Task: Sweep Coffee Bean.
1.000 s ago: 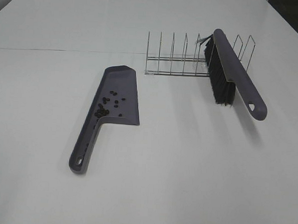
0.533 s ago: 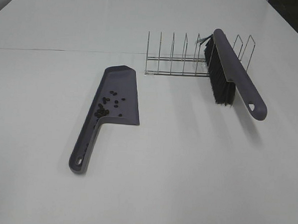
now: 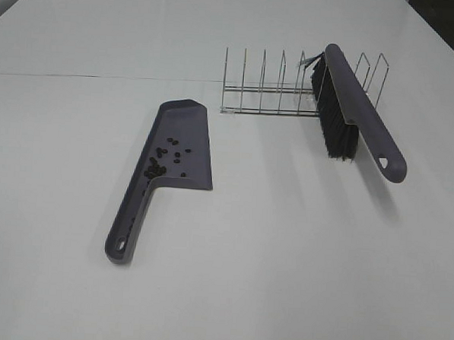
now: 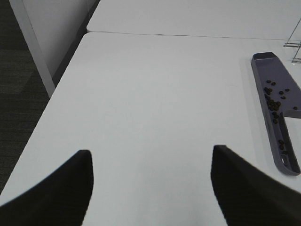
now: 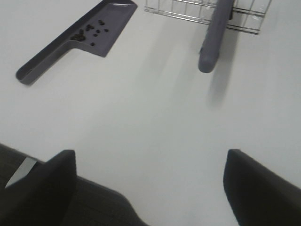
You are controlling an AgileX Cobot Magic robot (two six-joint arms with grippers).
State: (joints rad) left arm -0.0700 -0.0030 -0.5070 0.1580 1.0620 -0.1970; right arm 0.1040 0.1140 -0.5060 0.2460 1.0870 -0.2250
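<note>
While both arms sit back from the work area, we record the following. We find the coffee beans (image 3: 163,160) lying inside the grey dustpan (image 3: 185,130), clustered toward the near left corner of its tray where the tray narrows into the handle; a few beans lie slightly farther up the tray, and the left wrist view shows some in the handle channel as well. We see the dustpan flat on the white table (image 3: 283,264), left of centre, its handle pointing toward the near edge and its open lip toward the right.

We note a wire rack (image 3: 269,85) standing farther back and to the right. The brush (image 3: 360,108) rests in this rack, tilted, its black bristles hanging down on the left side and its grey handle projecting out toward the near right, clear of the table.

We observe the left gripper (image 4: 150,188) with its fingers spread wide apart, nothing between them, over bare table well to the left of the dustpan. We observe the right gripper (image 5: 150,188) likewise spread wide and empty, at the near edge of the table, well apart from the brush and dustpan.
</note>
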